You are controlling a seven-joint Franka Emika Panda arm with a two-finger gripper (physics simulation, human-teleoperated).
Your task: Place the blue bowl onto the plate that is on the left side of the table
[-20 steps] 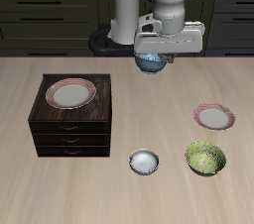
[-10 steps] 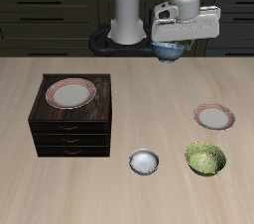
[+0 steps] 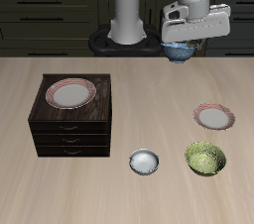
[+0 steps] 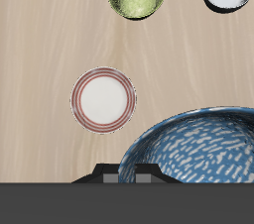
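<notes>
Gripper (image 3: pixel 180 45) clamped on blue bowl (image 3: pixel 179 52), held high at the far side; carry + set-down on plate beside green-yellow bowl not yet done.

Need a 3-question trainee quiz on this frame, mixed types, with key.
1. True or false: the blue bowl rests on the table.
2. Which plate is the target? A) the plate beside the green-yellow bowl; B) the plate on the cabinet.
3. Fill in: the gripper is shut on the ____.

Key: 1 false, it is held in the air; 2 A; 3 blue bowl.
</notes>
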